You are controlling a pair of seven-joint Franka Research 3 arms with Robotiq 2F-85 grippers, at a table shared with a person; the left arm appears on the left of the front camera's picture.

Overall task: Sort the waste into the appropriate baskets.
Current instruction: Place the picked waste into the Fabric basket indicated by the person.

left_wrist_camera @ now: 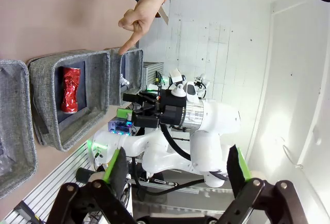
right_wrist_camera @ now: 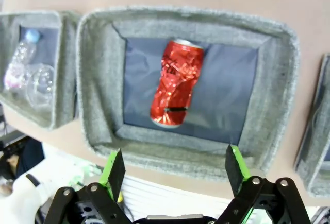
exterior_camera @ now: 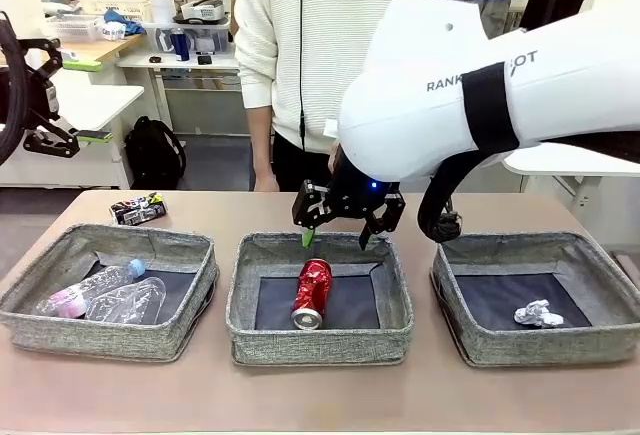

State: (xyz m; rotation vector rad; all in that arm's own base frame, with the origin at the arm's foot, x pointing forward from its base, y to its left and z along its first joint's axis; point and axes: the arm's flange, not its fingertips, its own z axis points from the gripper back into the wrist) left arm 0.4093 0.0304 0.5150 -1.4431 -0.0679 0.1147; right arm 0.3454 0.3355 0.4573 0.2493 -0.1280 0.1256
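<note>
Three grey woven baskets stand in a row. The left basket (exterior_camera: 100, 337) holds a clear bottle (exterior_camera: 85, 293) with a blue cap and a clear plastic cup (exterior_camera: 132, 303). A crushed red can (exterior_camera: 312, 293) (right_wrist_camera: 175, 82) lies loose in the middle basket (exterior_camera: 320, 345) (right_wrist_camera: 185, 14). A crumpled foil ball (exterior_camera: 538, 313) lies in the right basket (exterior_camera: 540, 350). A crushed black can (exterior_camera: 137, 209) lies on the table behind the left basket. My right gripper (exterior_camera: 340, 232) (right_wrist_camera: 175, 170) hangs open and empty over the middle basket. My left gripper (left_wrist_camera: 177, 170) is open, empty and raised well off to the side.
A person in a white sweater (exterior_camera: 330, 55) stands at the far side of the table. In the left wrist view the person's hand (left_wrist_camera: 136, 20) points a finger down at the middle basket. Bare table runs in front of the baskets.
</note>
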